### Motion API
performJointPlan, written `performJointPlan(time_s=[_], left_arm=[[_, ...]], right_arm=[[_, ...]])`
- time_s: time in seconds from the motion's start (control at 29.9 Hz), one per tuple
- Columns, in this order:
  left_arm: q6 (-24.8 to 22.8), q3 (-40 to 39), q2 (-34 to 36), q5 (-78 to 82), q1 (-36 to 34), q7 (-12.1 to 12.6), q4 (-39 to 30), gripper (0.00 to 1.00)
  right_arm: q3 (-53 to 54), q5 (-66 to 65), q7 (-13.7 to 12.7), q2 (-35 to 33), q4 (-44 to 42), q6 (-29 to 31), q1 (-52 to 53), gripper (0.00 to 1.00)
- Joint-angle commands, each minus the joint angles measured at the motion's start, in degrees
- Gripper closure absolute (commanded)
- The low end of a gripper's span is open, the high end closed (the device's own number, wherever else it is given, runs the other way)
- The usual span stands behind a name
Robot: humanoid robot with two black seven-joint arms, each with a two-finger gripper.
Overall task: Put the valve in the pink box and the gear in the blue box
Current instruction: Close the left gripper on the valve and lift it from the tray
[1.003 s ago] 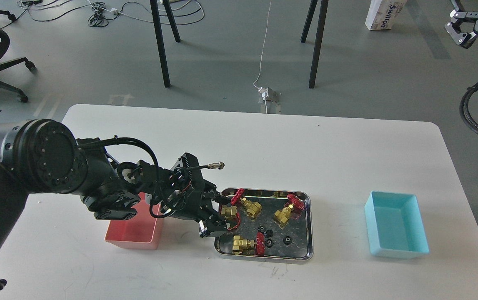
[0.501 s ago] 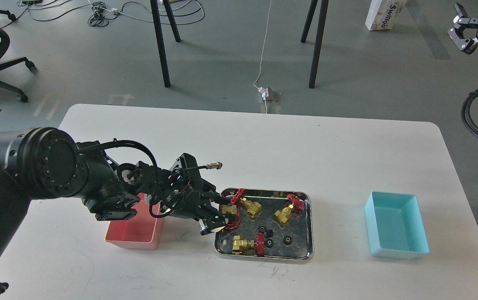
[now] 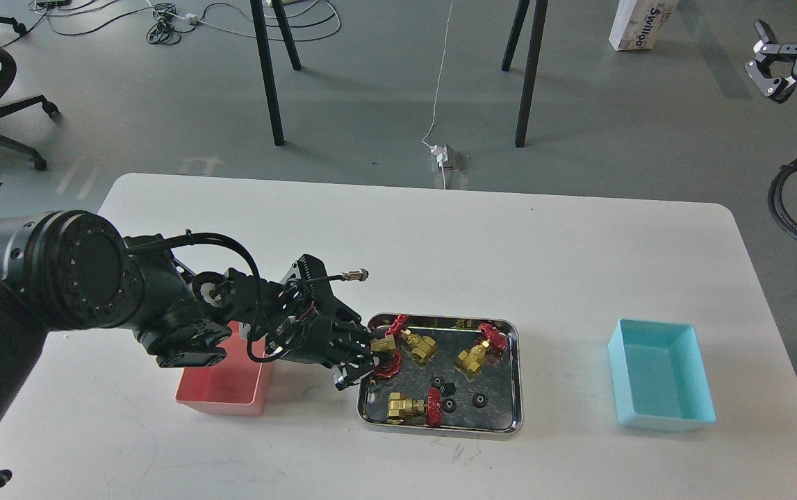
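With your left claw point(image 3: 372, 356) clamped on a valve point(image 3: 383, 352) in the steel tray point(image 3: 440, 425) | next: lift, carry left to the pink box point(image 3: 221, 389) | right claw point(image 3: 766, 59) raised, spread, idle.

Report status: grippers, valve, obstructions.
Left gripper shut on brass-gold valve with red handwheel at shiny steel tray left edge. Right gripper open, raised far right. Salmon-pink plastic box path unobstructed.

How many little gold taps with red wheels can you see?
4, all at the steel tray: one in the left gripper at the left edge, one top middle, one top right, one front left.
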Motion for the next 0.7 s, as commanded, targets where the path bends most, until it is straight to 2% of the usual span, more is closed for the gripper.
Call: performJointPlan(time_s=[0.0, 0.2, 0.53, 0.67], left_arm=[[0.0, -0.6, 0.4, 0.1, -0.3, 0.0, -0.4, 0.78], [0.0, -3.9, 3.1, 0.3, -0.9, 0.0, -3.0, 0.79], [0.0, -5.0, 10.2, 1.2, -7.6, 0.0, -15.2, 0.79], [0.0, -5.0, 15.2, 1.8, -9.0, 0.0, -17.0, 0.79]], right_arm=[[0.5, -0.1, 0.0, 0.0, 0.0, 0.0, -0.4, 0.0], [0.6, 0.0, 0.0, 0.0, 0.0, 0.0, -0.4, 0.0], [1.2, -0.1, -0.1, 0.9, 0.0, -0.4, -0.3, 0.0], [1.4, -0.1, -0.6, 1.0, 0.2, -3.6, 2.2, 0.0]])
